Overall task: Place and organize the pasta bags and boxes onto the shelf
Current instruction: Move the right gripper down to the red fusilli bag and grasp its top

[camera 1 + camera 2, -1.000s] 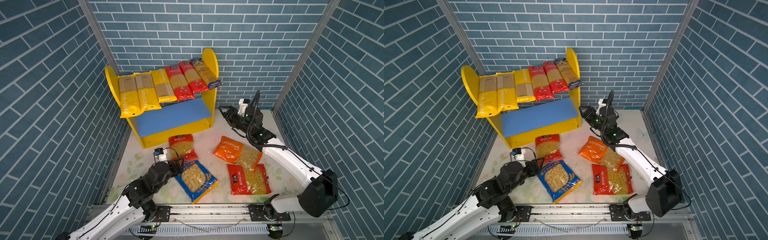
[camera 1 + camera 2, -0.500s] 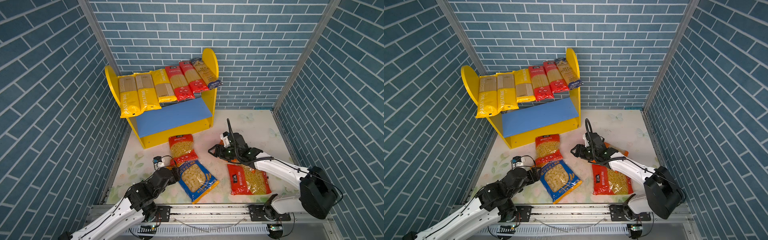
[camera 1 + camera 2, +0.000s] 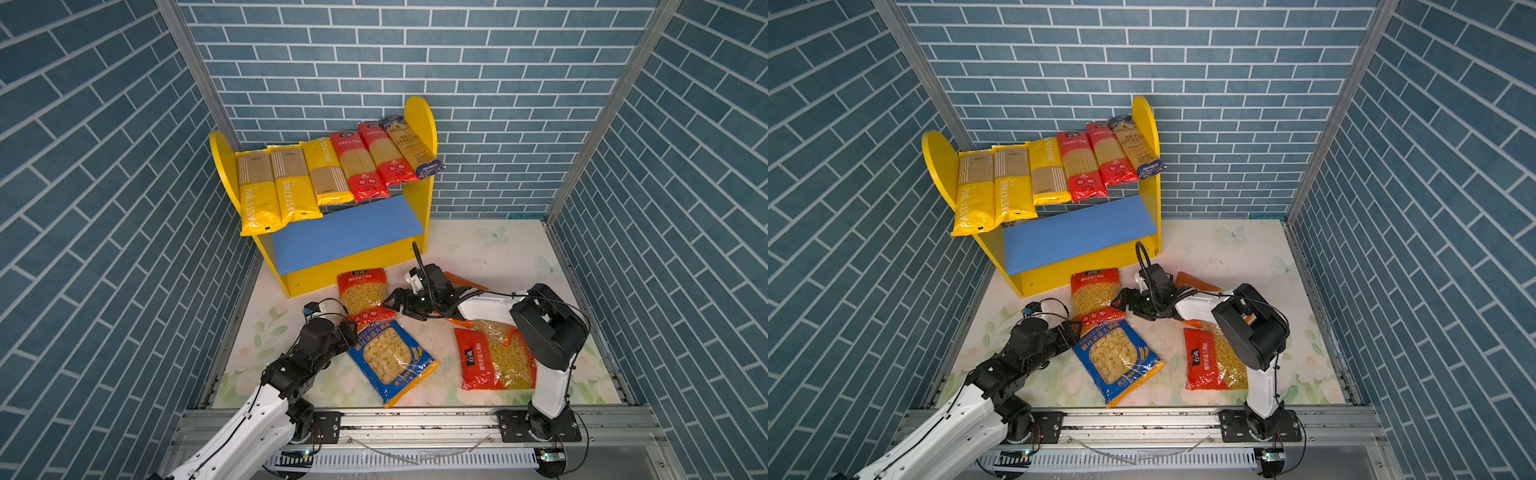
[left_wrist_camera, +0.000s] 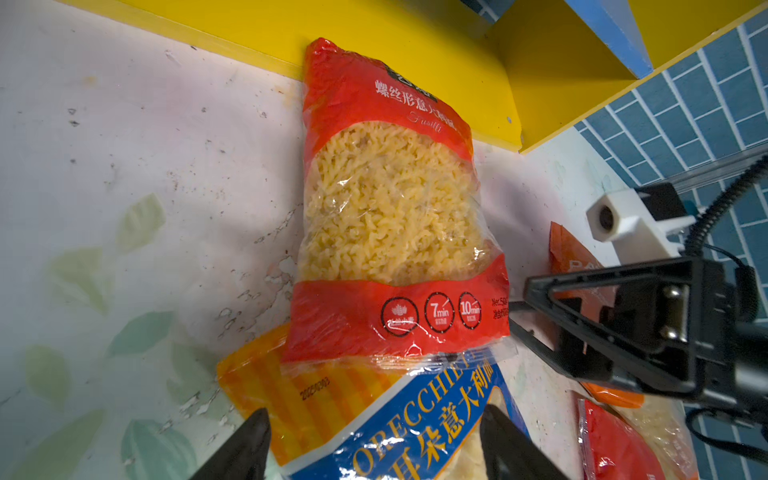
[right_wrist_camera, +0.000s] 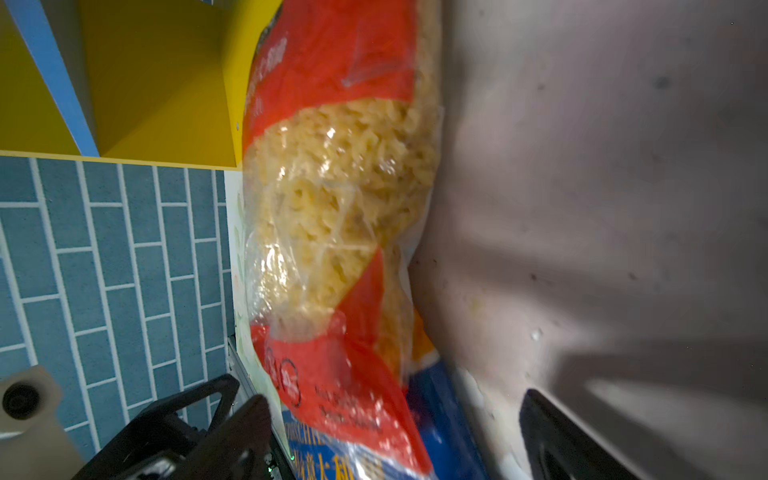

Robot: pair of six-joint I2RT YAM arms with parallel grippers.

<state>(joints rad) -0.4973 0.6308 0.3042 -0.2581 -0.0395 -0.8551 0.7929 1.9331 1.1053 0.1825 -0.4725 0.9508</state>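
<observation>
Pasta bags, four of them, lie on the table in front of the shelf. Six spaghetti packs sit side by side on its top board with their ends hanging over the front edge. Three yellow ones are nearest the shelf's left panel, then two red, then a dark-blue one against its right panel.

You'll find the red bag closest to the shelf, its top end against the base strip. The blue bag lies further out from the shelf, and the red bag's lower end overlaps its top. The orange bag lies out from the shelf's right panel, mostly hidden under your right arm. A second red bag lies beyond it, about as far from the shelf as the blue one.

Your left gripper sits low at the blue bag's top end. In the left wrist view its fingers are spread apart, with that end of the bag showing between them and not squeezed.

Your right gripper sits at the red bag's lower end, on the side of the shelf's right panel. Its jaws stand wide apart, and in the right wrist view the bag's end lies between the fingers, unpinched.
</observation>
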